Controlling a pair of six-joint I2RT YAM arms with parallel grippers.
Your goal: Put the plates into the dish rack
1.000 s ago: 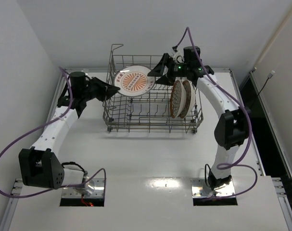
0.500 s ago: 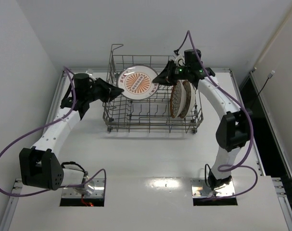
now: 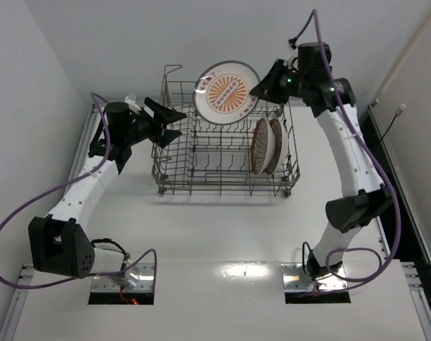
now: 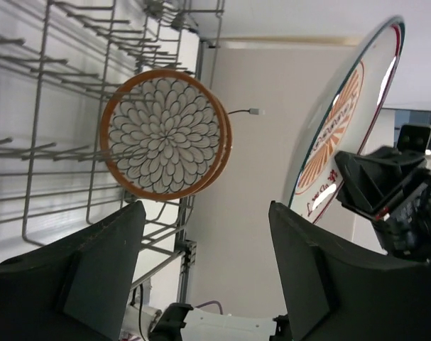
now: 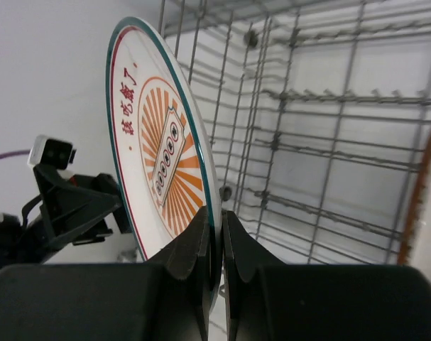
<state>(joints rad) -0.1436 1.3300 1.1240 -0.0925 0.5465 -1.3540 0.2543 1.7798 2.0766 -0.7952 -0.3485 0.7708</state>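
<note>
Moved: the sunburst plate (image 3: 227,93) had risen from the top of the dish rack (image 3: 170,160) and hung tilted above its back rim, with its face towards the overhead camera.
Handover: the left gripper (image 3: 176,122), clamped on that plate a second earlier, had let go, and the right gripper (image 3: 261,87) had taken it.
Left gripper: fingers wide apart, holding nothing, over the rack's left end.
Right gripper: pinched on the sunburst plate's rim, raised above the rack's far right corner.
Plates counted: three, being one sunburst plate and two flower-pattern plates (image 3: 267,145).
Racks counted: one, standing on the worktop (image 3: 222,234).
In the rack: the two flower-pattern plates, upright on edge and close together, at the right end.
Unchanged: the flower-pattern plates and the rack sat where they had been.
</note>
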